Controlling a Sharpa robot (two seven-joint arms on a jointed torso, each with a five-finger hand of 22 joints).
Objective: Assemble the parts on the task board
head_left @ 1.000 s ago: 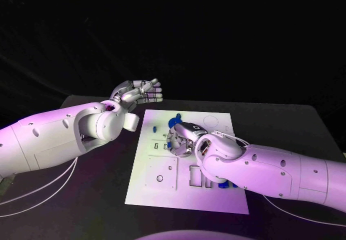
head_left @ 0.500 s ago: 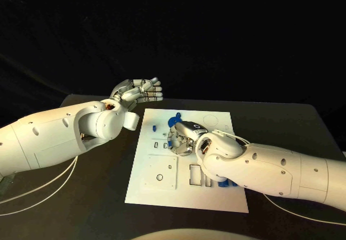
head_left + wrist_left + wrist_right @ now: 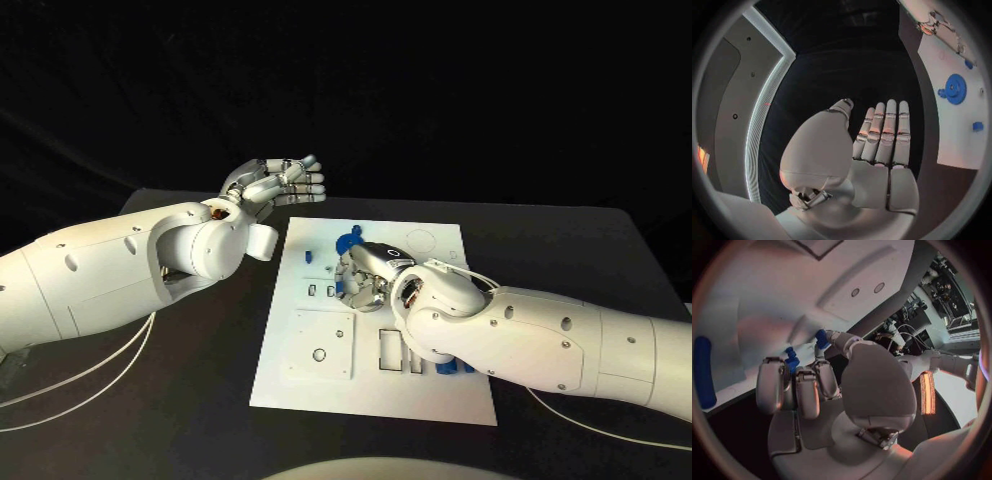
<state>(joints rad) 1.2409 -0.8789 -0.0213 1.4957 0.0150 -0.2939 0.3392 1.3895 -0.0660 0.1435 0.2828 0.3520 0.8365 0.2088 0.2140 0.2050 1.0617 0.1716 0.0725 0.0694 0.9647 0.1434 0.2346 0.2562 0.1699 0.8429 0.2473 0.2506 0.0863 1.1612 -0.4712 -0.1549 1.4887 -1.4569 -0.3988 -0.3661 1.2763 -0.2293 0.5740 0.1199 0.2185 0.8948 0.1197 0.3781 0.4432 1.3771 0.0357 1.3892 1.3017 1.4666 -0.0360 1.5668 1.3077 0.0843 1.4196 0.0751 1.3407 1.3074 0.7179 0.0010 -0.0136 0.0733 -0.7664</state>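
Head view matches half a second ago: the left hand [image 3: 274, 182] stays raised beyond the task board's [image 3: 317, 385] far-left corner, fingers straight, holding nothing. The right hand [image 3: 364, 279] still hovers mid-board, pinching a small blue part [image 3: 791, 359].

Head camera looks down; wrist cameras share the task board [image 3: 378, 320].

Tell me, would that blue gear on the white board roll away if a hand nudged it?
Probably not: the blue gear lies flat on the task board, so it would likely slide rather than roll. It looks like stiff, light plastic. Its toothed rim should give fingers some grip.
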